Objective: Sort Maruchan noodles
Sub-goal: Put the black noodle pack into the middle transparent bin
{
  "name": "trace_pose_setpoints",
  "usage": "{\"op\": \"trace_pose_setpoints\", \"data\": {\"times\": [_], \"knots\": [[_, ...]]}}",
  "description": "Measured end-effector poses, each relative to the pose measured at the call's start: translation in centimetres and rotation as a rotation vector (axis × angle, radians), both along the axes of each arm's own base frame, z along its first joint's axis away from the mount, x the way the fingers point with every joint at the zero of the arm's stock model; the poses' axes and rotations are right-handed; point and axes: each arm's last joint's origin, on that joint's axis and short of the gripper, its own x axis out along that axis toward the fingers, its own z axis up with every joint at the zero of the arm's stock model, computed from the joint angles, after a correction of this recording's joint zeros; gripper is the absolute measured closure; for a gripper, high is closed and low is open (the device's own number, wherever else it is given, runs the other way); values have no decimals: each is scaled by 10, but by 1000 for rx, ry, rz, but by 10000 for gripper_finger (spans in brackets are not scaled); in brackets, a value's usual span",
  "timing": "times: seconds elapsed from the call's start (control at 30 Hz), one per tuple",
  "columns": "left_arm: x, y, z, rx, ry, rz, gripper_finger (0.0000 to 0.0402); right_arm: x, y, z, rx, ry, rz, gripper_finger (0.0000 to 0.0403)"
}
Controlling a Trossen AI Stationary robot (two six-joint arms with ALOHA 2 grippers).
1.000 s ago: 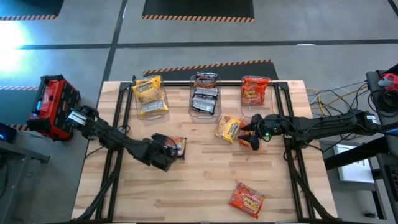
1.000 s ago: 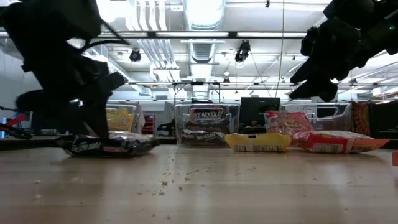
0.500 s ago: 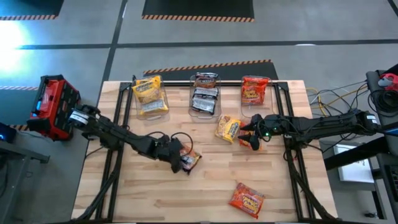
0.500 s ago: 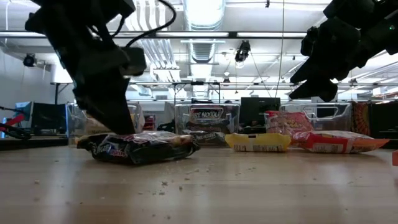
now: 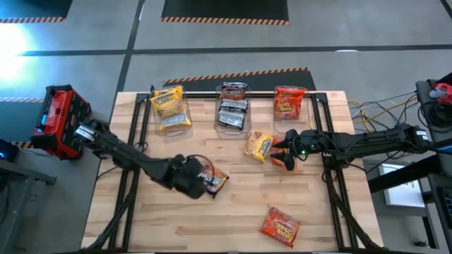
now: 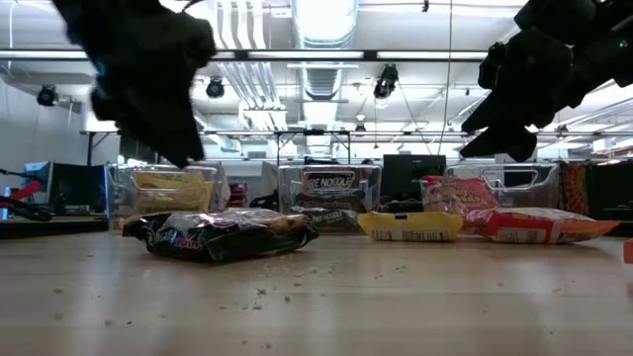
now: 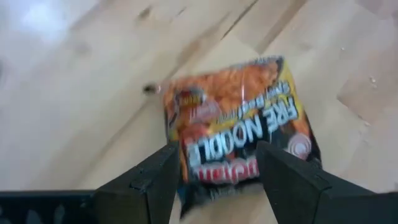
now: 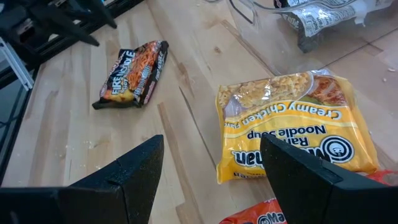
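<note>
Because the dark Fire Noodle packet [image 5: 214, 181] lies flat and crinkly on the tabletop [image 5: 233, 219], near its centre toward 7 o'clock, a descending pinch may skid it sideways or catch only a wrapper edge, so that it slips free on lifting. The left end effector [image 7: 217, 177] hangs just above the packet with its fingers only about half open, holding nothing. The right end effector [image 8: 208, 180], at 3 o'clock, hovers open and empty beside the yellow Creamy Chicken packet [image 8: 295, 127]; a red packet [image 5: 280, 226] lies at 5 o'clock.
</note>
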Motion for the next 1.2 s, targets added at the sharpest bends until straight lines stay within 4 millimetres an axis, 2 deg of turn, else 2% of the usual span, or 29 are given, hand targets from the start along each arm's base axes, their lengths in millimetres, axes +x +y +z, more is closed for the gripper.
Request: {"op": "trace_pose_setpoints", "data": {"times": [0.2, 0.37, 0.5, 0.67, 0.87, 1.1, 1.2], "knots": [[-19, -24, -7, -97, -49, 103, 207, 0, 0, 0, 0, 0, 0, 147], [-31, -36, -12, -158, -112, 223, 207, 0, 0, 0, 0, 0, 0, 147], [-34, -35, -17, -198, -196, 373, 207, 0, 0, 0, 0, 0, 0, 147], [-36, -34, -22, -271, -243, 479, 207, 0, 0, 0, 0, 0, 0, 147], [-30, -39, -20, -354, -317, 490, 207, 0, 0, 0, 0, 0, 0, 147], [-27, -39, -18, -332, -385, 490, 207, 0, 0, 0, -6, -6, 2, 147], [-26, -39, -20, -326, -395, 493, 207, 1, 0, 2, -79, -19, 38, 147]]}}
